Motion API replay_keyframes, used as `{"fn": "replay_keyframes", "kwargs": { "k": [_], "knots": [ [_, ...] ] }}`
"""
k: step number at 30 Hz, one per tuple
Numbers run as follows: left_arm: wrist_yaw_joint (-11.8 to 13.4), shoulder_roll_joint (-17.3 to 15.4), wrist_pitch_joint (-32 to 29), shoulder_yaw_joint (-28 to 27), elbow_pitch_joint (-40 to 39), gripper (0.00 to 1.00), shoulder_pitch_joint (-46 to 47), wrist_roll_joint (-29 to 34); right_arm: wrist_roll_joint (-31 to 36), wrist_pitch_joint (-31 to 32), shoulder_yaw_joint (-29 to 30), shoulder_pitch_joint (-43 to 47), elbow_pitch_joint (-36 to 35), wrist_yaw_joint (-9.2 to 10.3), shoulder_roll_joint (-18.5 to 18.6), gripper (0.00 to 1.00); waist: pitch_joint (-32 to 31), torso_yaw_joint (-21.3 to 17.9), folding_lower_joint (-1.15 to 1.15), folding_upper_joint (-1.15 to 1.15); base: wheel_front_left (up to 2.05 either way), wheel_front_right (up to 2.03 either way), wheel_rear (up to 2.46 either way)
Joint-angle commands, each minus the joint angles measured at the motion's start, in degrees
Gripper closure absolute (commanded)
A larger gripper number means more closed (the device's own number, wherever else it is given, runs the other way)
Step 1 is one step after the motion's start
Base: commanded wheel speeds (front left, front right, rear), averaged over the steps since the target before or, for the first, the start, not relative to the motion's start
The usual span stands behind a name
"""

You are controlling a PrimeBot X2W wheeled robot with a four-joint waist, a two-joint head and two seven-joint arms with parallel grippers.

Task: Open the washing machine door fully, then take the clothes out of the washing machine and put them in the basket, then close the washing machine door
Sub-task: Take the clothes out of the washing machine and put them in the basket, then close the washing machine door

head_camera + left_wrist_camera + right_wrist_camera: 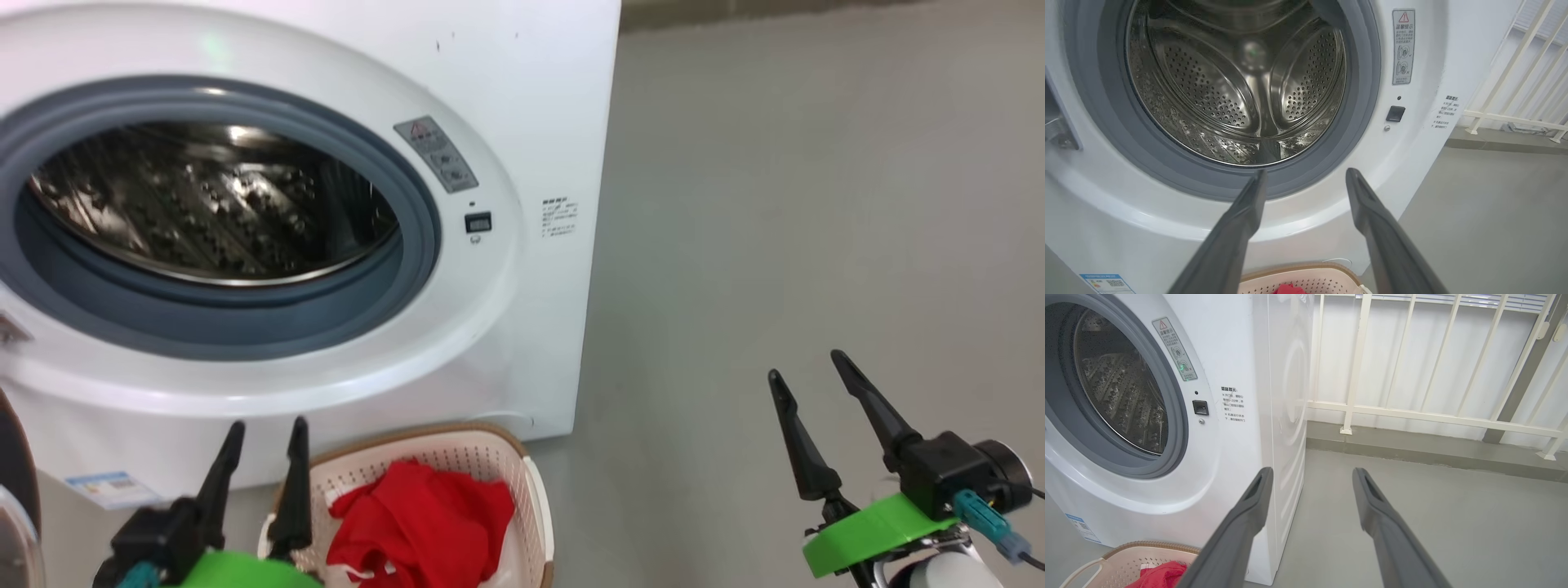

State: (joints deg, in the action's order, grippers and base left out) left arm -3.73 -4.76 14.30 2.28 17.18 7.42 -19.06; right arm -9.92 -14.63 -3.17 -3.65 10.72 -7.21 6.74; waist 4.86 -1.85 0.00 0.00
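The washer [531, 82] stands on the grey floor [816, 204] with its mouth uncovered: the grey ring [245, 335] frames the perforated steel drum [212, 204]. At the head view's lower left edge a strip of black rim and glass looks like the door [15, 482], swung wide to the washer's left. The basket [490, 445] sits on the floor just in front of the washer, below the mouth's right side, and the red clothes [424, 514] lie heaped inside it. The left hand [269, 423] hangs open and grips nothing, just left of the basket, its fingers pointing up at the lower ring. The right hand [806, 364] is also open and grips nothing, over bare floor well to the right of washer and basket. A white railing [1412, 414] runs behind.
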Motion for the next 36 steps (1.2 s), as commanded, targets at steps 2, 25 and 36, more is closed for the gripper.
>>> {"fn": "replay_keyframes", "kwargs": {
  "k": [2,25,36],
  "knots": [
    [0.3,-0.7,0.7,-3.4,-3.6,0.00,-1.6,1.3,0.3,-0.4,-0.7,0.5,-2.8,-0.28,0.2,0.00,-2.7,-0.5,0.00,0.00,0.00,0.00,0.00],
    [-0.6,1.5,0.7,-10.1,-8.7,0.00,-6.2,1.2,-0.4,-0.4,0.5,3.8,-7.6,-0.28,0.8,0.00,-5.3,0.0,0.00,0.00,0.00,0.00,0.00],
    [-0.2,1.6,0.7,-10.1,-9.1,0.00,-6.5,3.0,-0.5,-0.4,0.5,4.1,-7.3,-0.28,0.6,0.00,-5.4,0.0,0.00,0.00,-0.16,0.16,0.00]
  ]
}}
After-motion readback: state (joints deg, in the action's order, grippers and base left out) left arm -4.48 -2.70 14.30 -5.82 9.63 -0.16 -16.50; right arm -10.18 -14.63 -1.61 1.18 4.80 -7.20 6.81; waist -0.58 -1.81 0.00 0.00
